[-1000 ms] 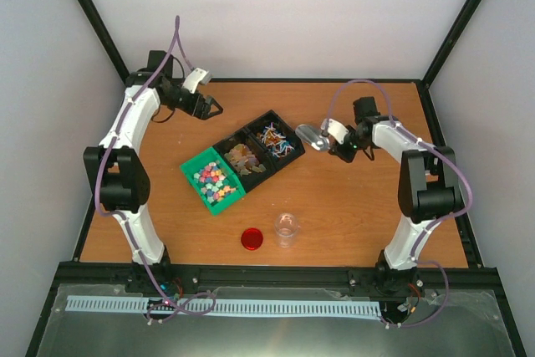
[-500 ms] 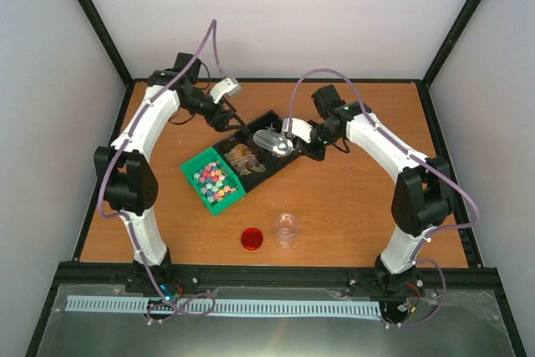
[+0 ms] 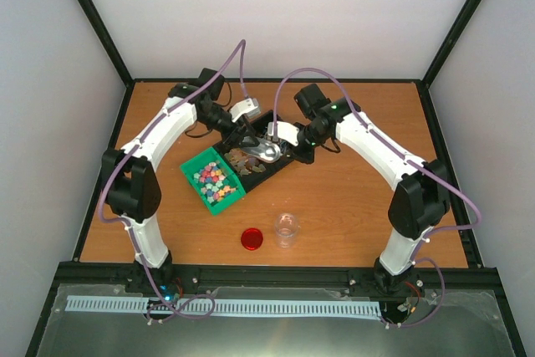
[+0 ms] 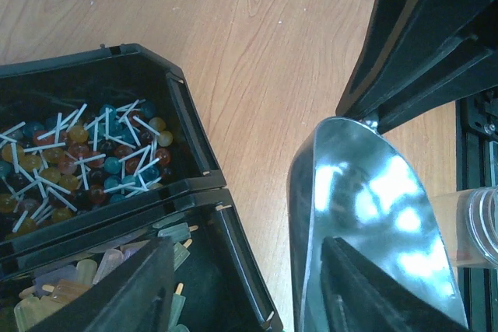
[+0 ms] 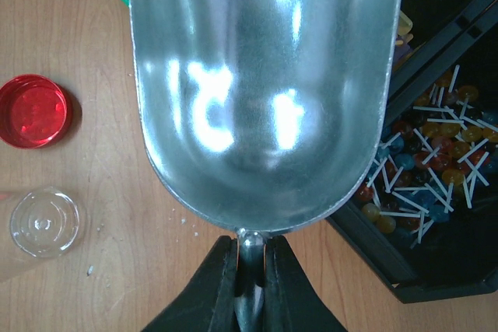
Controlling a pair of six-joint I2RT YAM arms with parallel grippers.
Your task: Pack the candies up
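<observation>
Top external shows the candies [image 3: 214,181] heaped in the green bin [image 3: 185,175], centre-left on the worktop [image 3: 359,198]. Right gripper [image 5: 250,258] jaws pinch the metal scoop [image 5: 264,91]; left gripper [image 4: 257,289] jaws spread over the black bins [image 4: 187,106].

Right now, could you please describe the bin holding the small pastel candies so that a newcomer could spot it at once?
On the wooden table, three bins form a diagonal row between the arms. The candy bin is the end one nearest the arm bases, up-left of the red lid. It alone is green; the other two bins are black.
</observation>
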